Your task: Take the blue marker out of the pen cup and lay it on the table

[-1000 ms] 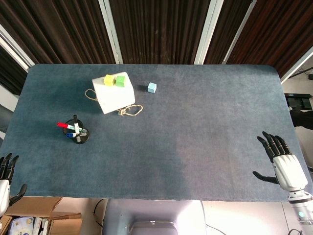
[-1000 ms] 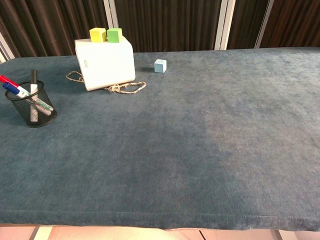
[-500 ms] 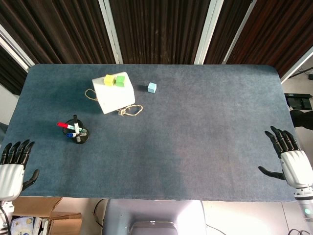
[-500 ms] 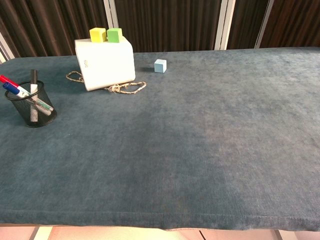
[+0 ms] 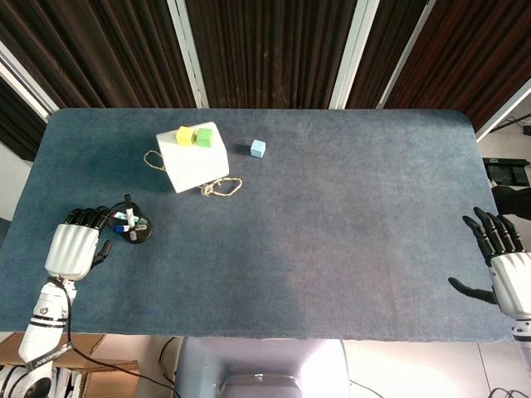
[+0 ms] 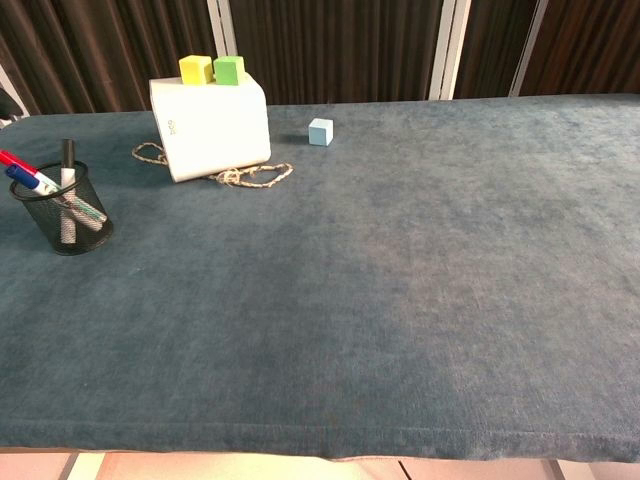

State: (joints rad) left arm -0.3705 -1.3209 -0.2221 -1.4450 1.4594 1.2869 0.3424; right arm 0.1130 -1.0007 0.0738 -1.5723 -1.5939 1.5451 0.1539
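Left hand: the left hand (image 5: 73, 248) hovers with fingers apart, holding nothing, just beside the pen cup (image 5: 135, 228).
Blue marker: the blue marker (image 5: 120, 228) leans in the cup, just beyond the fingertips.
Right hand: the right hand (image 5: 503, 269) is spread, empty, well apart.
Table: the table (image 5: 332, 232) is blue felt, with dark slats behind.

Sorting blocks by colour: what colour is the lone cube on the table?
Light blue cube, clearest in the chest view.

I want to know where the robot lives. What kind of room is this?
Probably a robot test lab, not a home. A table under blue cloth holds only practice things: a pen cup, toy blocks on a white box. Cardboard boxes sit below.
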